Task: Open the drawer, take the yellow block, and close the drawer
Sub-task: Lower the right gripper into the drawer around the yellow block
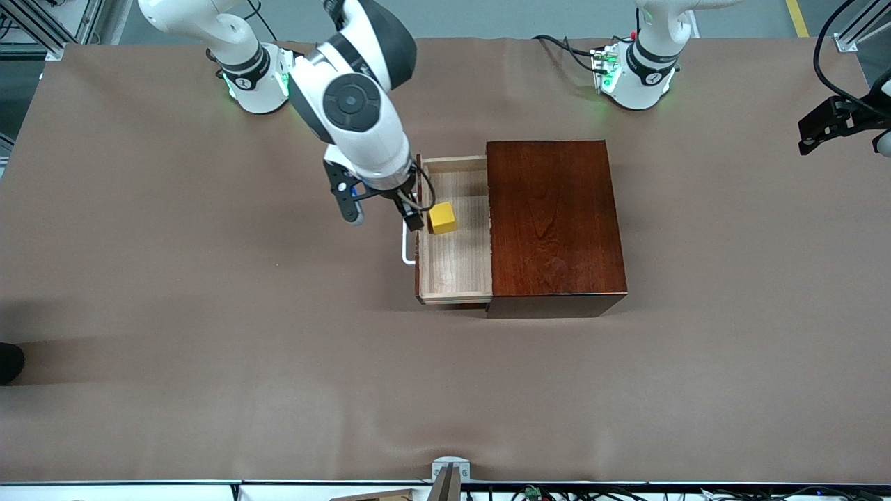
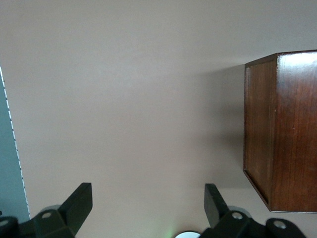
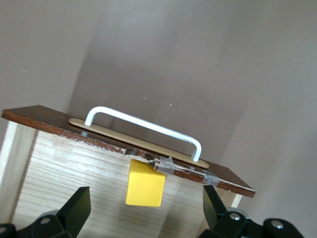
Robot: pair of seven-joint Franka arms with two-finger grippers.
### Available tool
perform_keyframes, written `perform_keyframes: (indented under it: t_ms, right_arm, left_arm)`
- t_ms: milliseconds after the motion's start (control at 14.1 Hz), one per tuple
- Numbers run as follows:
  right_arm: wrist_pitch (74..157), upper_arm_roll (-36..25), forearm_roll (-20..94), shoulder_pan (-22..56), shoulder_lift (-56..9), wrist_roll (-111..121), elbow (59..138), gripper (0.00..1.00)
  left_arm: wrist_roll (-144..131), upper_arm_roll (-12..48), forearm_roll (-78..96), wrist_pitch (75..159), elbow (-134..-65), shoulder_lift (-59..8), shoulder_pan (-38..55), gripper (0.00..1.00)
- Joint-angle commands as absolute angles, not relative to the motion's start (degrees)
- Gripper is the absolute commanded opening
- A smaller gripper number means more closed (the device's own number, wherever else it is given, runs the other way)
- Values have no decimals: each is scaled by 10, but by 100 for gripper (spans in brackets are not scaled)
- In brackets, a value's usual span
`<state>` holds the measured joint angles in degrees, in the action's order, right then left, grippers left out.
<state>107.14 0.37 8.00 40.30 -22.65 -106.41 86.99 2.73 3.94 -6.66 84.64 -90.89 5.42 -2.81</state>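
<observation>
The drawer [image 1: 456,268] is seen pulled out of the dark reddish-brown wooden box [image 1: 553,223] toward the right arm's end of the table [image 1: 209,362], its pale wood floor exposed. The white handle [image 1: 406,247] is mounted on the drawer's front panel. The yellow block [image 1: 442,218] is found inside the drawer, resting on the floor close against the front panel, in the part farther from the front camera. The right gripper [image 1: 416,216] is held just above the drawer's front edge beside the block, its fingers [image 3: 74,210] spread apart and gripping nothing. The left gripper [image 2: 148,208] is kept waiting at the left arm's end of the table, fingers likewise spread, with a corner of the box visible nearby.
</observation>
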Motion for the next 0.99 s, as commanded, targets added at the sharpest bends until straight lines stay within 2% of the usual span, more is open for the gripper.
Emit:
perform_keyframes:
  t_ms: [0,355,923]
  right_arm:
    - [1089,-3,79,420,-241,-1100,865,100]
    - [1145,-3,78,451,-279,-1168,867,100]
    - [1164,-4,72,475,-311,-1182,885,100]
  left_arm:
    - [32,42,-59,857,-922,65,-35,100]
    - [28,42,-60,858,-922,62,-35,100]
    - [28,42,-55,854,-919,68,-40,100]
